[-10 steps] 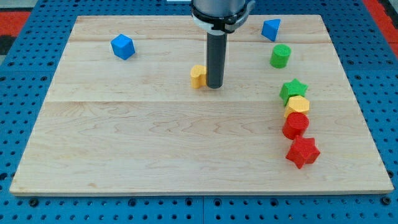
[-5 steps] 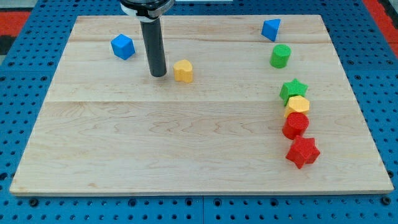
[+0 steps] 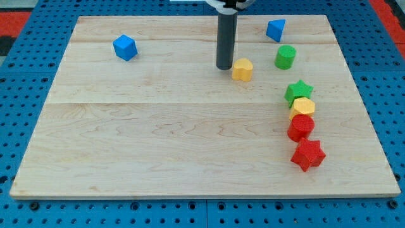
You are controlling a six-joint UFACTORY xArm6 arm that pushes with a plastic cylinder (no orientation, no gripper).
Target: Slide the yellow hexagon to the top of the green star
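Within the last second a small yellow block (image 3: 242, 69) has been pushed across the pale wooden surface (image 3: 158, 145) toward the green star-shaped block (image 3: 298, 92). It now lies up and to the left of the star, apart from it, and much nearer than it was. Its shape cannot be made out with certainty (it looks lobed rather than six-sided). My tip (image 3: 224, 68) has been swung round from the block's far side and is now set just beside its left edge, on the side away from the star. The end effector is a plain dark rod with nothing to open or close, and nothing is held by it.

The block that does read as a yellow hexagon (image 3: 303, 106) is found directly below the star, touching it, and has not been shifted. A red rounded block (image 3: 301, 126) is pressed against it from beneath, and a red star (image 3: 307, 154) lies lower again. A green cylinder (image 3: 285, 57) stands above the star and slightly to its left, close to the spot the task names.

If the pushed block is the intended one, the task is judged well advanced, with the cylinder crowding the goal. If the touching hexagon is meant, nothing has yet been done to it.
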